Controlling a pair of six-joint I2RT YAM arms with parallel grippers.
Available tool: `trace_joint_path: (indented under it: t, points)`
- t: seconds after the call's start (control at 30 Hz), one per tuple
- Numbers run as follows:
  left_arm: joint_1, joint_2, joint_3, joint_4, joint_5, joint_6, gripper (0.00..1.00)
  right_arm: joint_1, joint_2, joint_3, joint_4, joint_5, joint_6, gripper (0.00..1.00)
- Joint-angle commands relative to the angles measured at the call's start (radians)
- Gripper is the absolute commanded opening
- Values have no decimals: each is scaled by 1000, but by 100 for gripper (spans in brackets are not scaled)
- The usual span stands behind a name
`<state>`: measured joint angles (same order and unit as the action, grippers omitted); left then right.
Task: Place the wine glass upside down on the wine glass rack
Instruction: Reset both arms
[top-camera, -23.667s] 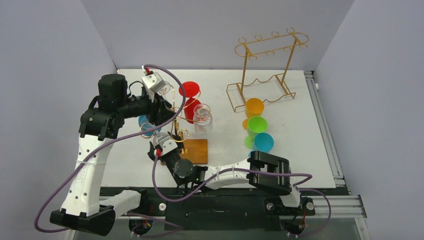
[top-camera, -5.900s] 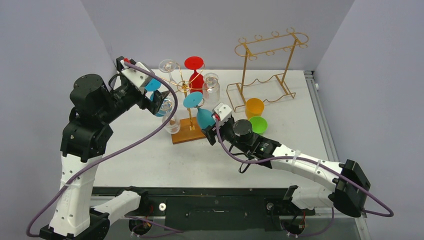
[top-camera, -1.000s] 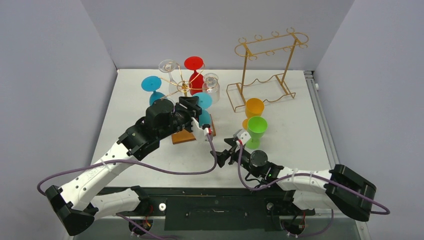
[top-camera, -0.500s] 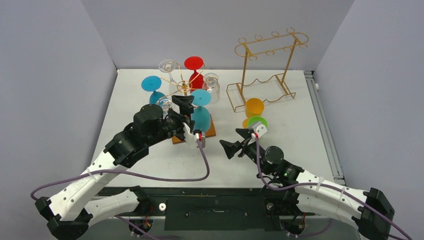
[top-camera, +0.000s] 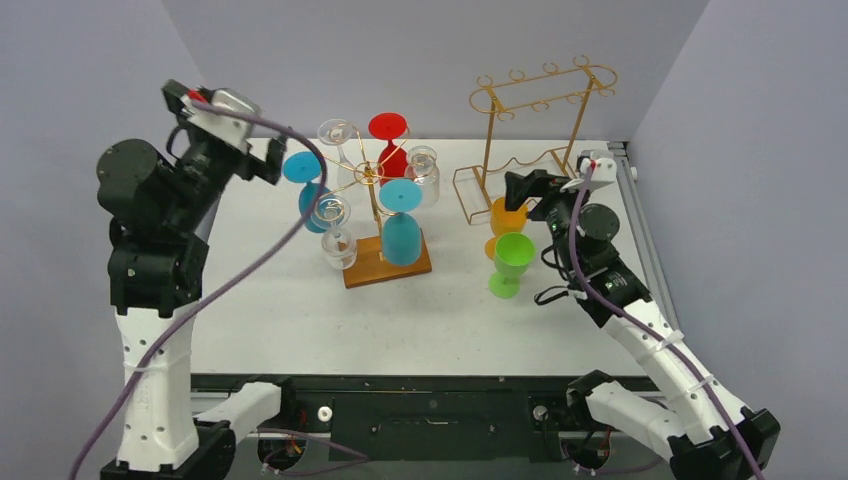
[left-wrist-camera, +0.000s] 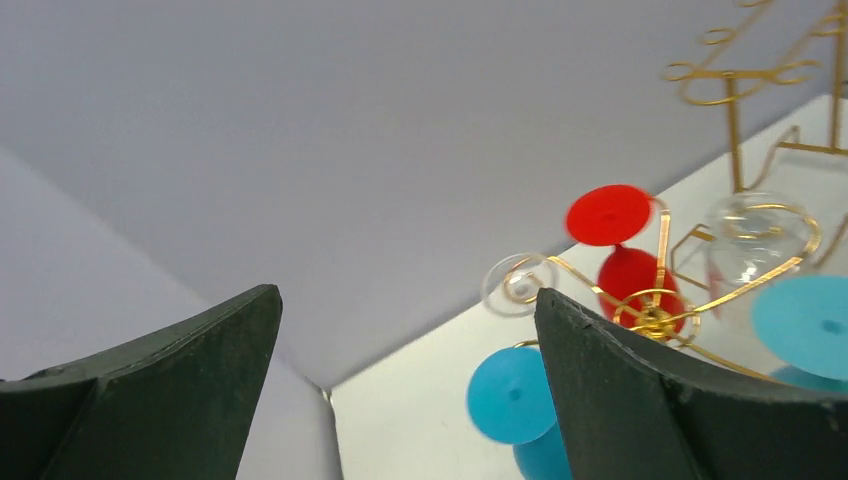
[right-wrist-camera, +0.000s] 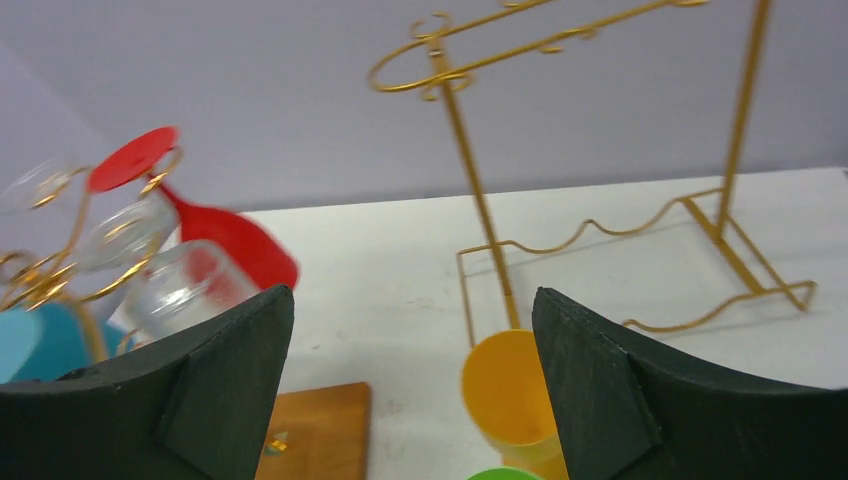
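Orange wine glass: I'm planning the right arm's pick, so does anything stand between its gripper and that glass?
Nothing visible does. In the right wrist view the orange wine glass shows uncovered between the fingers of the open right gripper. A post of the tall gold frame stands close beside it, and the green glass close on the near side.

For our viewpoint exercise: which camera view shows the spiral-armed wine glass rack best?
The top external view: the wine glass rack shows from wooden base to curled arms. The left wrist view catches only its upper arms; the right wrist view only a base corner and some arms at the left edge.
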<state>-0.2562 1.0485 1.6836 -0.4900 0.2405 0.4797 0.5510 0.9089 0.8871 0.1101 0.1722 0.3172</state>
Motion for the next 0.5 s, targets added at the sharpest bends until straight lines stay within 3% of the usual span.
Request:
trace_joint_path:
  t: [0.0,0.07,0.2,0.47]
  points:
    - [357,115,61,-49,271,-367,96,-185,48,41,-90,7,132,84]
    - [470,150,58,-67,336,-426,96,-262,51,41,-104,21,157,84]
    - [570,165,-51,-41,312,-465,96,-393,68,44,-189,86,180,84]
    - [590,139,-429,99,150,-473,96,-487,54,-77,-191,284,174,87]
